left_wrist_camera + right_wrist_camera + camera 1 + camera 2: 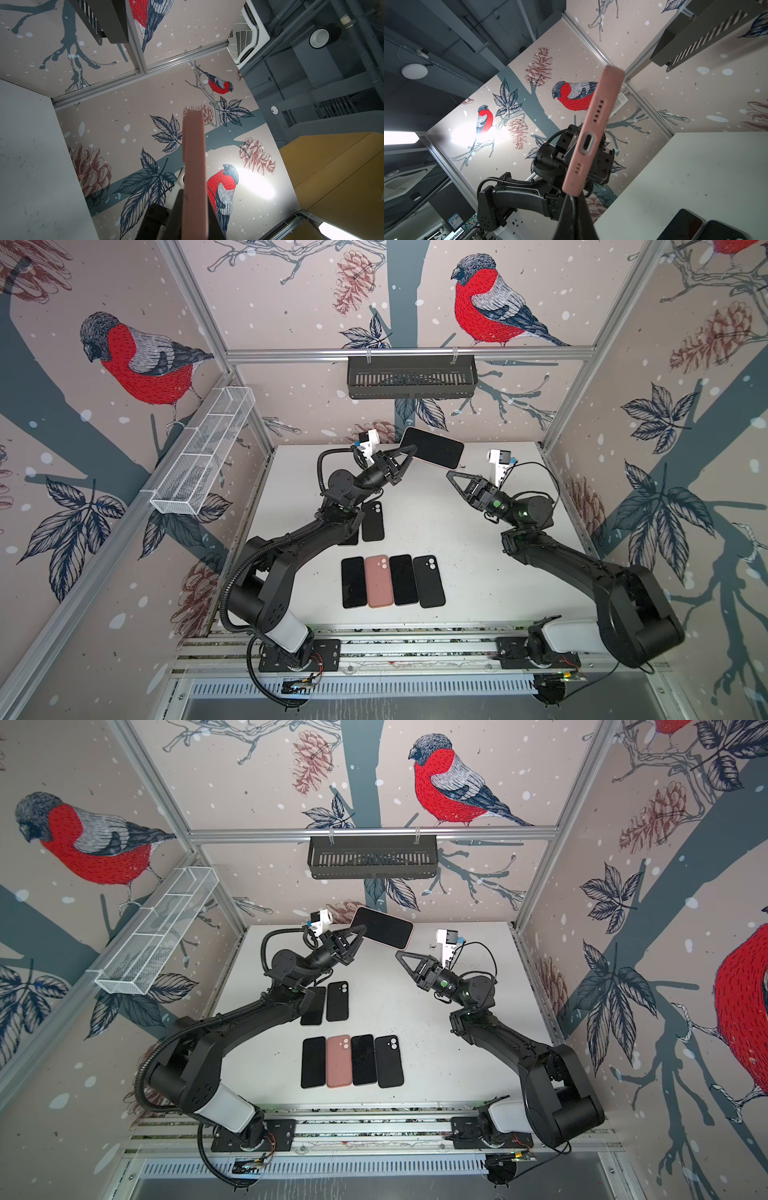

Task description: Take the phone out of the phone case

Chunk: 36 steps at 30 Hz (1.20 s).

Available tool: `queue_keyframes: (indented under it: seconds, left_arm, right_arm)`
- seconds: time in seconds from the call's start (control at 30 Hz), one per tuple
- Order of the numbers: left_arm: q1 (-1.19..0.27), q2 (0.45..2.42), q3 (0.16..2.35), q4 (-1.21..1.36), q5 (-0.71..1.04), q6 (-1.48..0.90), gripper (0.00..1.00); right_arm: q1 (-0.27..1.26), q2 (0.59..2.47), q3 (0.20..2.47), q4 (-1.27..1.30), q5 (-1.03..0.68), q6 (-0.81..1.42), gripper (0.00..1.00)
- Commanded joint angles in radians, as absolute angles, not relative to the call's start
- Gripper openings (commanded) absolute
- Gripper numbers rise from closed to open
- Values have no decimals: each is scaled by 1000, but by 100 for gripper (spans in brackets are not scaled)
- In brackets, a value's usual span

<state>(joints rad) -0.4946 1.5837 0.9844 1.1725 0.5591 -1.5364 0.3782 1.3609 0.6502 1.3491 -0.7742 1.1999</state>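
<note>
The phone [432,446] [382,928], dark screen up, sits in a pink phone case [194,155] and is held tilted in the air over the back of the table. My left gripper [409,454] [359,932] [194,207] is shut on one end of the cased phone. In the right wrist view the case's port edge [588,133] faces the camera. My right gripper [451,475] [399,955] [574,197] is shut, its tips near the case's lower corner. They pinch nothing.
On the white table [478,572], a front row holds a black phone [354,581], a pink case [378,580], another black phone [402,580] and a black case [429,580]. Another black case [372,521] lies by the left arm. Back-wall black basket [411,377]; white wire basket [203,452] at left.
</note>
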Motion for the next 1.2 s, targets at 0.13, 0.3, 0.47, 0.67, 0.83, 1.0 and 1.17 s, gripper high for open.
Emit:
queue_keyframes:
  seconds: [0.13,0.3,0.47,0.67,0.83,1.0,1.17]
  left_arm:
    - [-497,1548,985,1194,589,-1501,0]
    - [-497,1555,982,1201,580,-1504,0]
    - [-497,1561,979,1206,579,-1506,0]
    - [-499,1557,971,1203,577,-1493,0]
    - [-502,1554,972,1198,578,-1488,0]
    - [-503,1552,969,1200,578,-1488,0]
    - [-504,1552,967,1203,582,-1487,0]
  right_arm:
    - [361,1361,643,1417,-797,1173,13]
    - [367,1337,614,1416,-797,1178,49]
    - [365,1313,603,1405,-791,1177,53]
    - [366,1314,620,1395,-785,1195,52]
    - [365,1328,630,1399,-784,1211,49]
    - [366,1345,631,1422,-784,1229,38]
    - [365,1353,624,1435,-787,1234,18]
